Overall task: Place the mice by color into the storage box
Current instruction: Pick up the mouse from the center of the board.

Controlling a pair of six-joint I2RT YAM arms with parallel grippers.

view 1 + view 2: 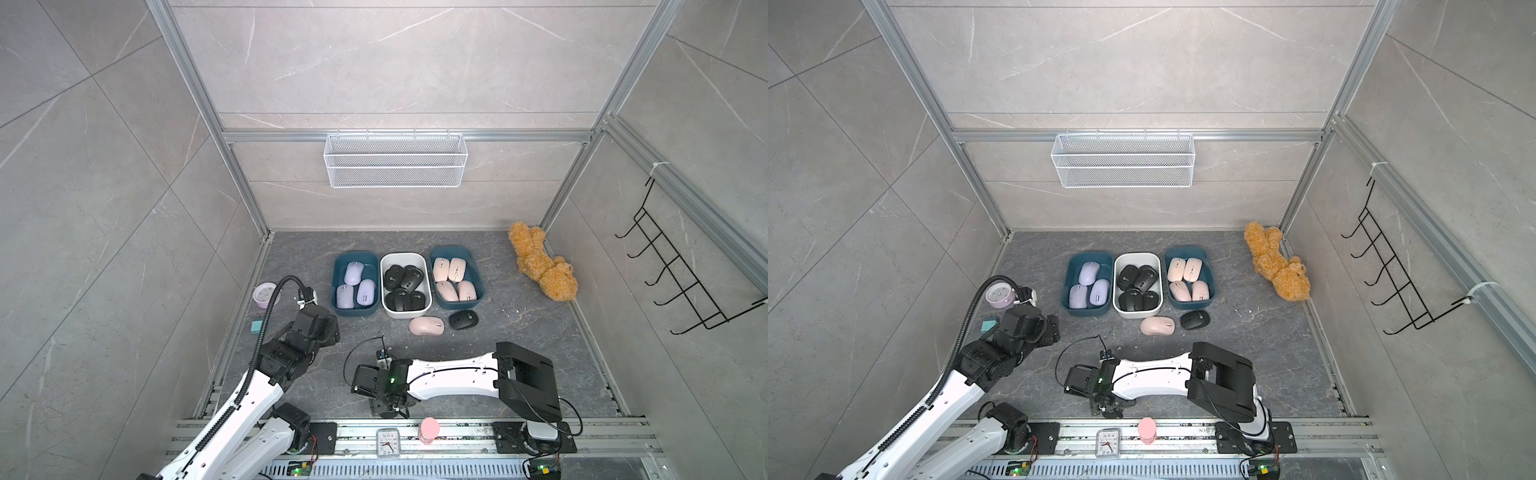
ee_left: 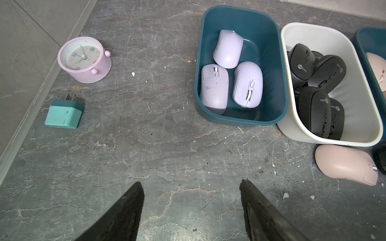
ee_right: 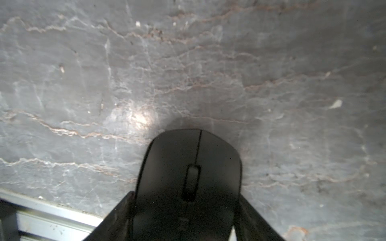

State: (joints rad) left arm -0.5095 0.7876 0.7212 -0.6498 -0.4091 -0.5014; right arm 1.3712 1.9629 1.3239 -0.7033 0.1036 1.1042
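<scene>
- Black plastic fills the lower middle of the right wrist view: a held black mouse (image 3: pixel 188 158), scroll wheel up, sits between the fingers of the right tool (image 3: pixel 186 195). The fingers press on both its flanks, low over the grey stone-pattern desk (image 3: pixel 188 62) near the front rail.
- Left tool (image 2: pixel 191 184) has its fingers spread wide with nothing between them. It hangs over bare desk in front of the left teal bin (image 2: pixel 240 123).
- That bin holds three lilac mice (image 2: pixel 247 83).
- Just beside it, the white bin (image 2: pixel 292 125) holds a pile of black mice (image 2: pixel 313 110).
- On the white bin's other side, the right teal bin (image 1: pixel 453 251) holds four pale pink mice (image 1: pixel 449 270).
- A loose pink mouse (image 1: pixel 427 325) and a loose black mouse (image 1: pixel 463 319) lie on the desk just in front of those two bins, near each other but apart.
- By the left wall sit a pink alarm clock (image 2: pixel 83 56) and a teal plug adapter (image 2: pixel 63 114).
- A tan teddy bear (image 1: pixel 544 266) lies in the far right corner.
</scene>
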